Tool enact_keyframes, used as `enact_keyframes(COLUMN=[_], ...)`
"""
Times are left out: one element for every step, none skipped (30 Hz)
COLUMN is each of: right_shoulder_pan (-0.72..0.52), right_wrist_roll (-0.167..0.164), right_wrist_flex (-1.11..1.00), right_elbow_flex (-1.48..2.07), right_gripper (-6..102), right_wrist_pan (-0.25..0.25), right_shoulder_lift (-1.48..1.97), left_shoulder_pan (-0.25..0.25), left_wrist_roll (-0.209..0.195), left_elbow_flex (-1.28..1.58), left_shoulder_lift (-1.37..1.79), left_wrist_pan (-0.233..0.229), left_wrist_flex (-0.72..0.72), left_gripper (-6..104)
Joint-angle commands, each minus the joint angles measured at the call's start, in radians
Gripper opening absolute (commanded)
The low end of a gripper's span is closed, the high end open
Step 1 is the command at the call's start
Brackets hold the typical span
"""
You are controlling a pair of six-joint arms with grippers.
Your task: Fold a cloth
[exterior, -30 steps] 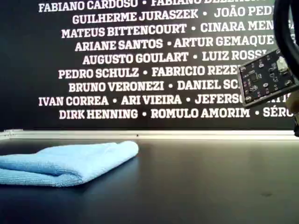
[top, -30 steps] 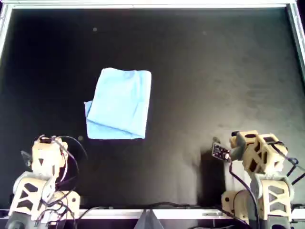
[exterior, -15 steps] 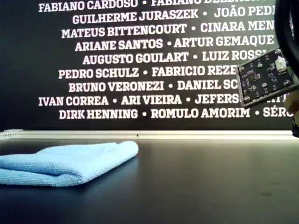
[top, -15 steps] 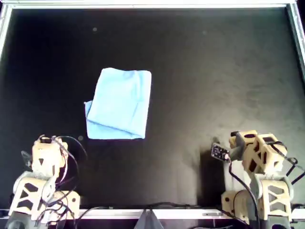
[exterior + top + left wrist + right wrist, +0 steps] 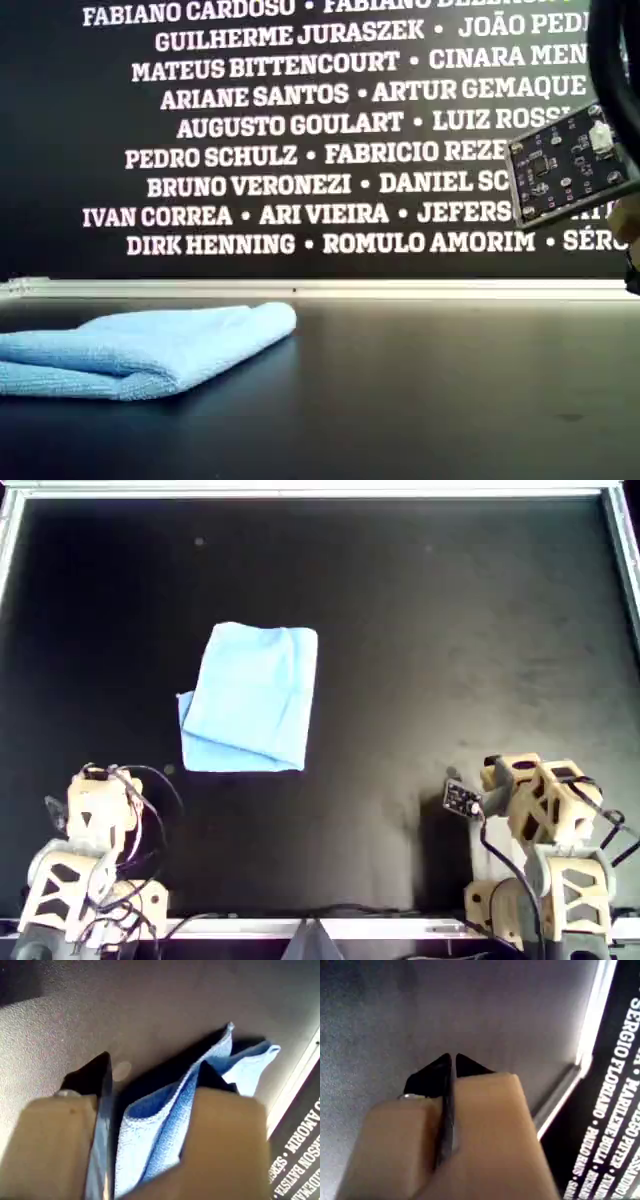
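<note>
Grippers first: L gripper [image 5: 155, 1067] at lower left of overhead view, jaws wide apart, nothing held; cloth seen thru gap, not touching. R gripper [image 5: 452, 1057] at lower right, jaws pressed together, empty. Cloth [image 5: 250, 695] left of centre in overhead view, lying in folded layers on black table [image 5: 450, 630], well apart from both arms. Beyond: name wall [image 5: 300, 150]. Risk, prob.: pinching top layer only would peel fold open; thin fabric could slip or drag, layers skewing.
</note>
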Motion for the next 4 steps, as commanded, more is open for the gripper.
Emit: enact_keyframes(right_shoulder_pan=[0.0,0.0,0.0,0.0], right_wrist_roll=[-0.002,-0.002,-0.002,-0.002], right_wrist_flex=[0.014,0.014,0.014,0.014], right_elbow_flex=[0.009,0.009,0.009,0.009], right_gripper=[2,2,2,2], right_wrist_pan=[0.003,0.003,0.003,0.003], right_shoulder_lift=[0.008,0.008,0.008,0.008], left_shoulder_pan=[0.017,0.017,0.017,0.017], left_wrist_roll=[-0.002,-0.002,-0.002,-0.002], left_elbow_flex=[-0.009,-0.009,-0.009,-0.009], left_shoulder_lift=[0.0,0.0,0.0,0.0], left_wrist_pan=[0.005,0.005,0.005,0.005], left_wrist_flex=[0.0,0.0,0.0,0.0], left_gripper=[60,60,60,60])
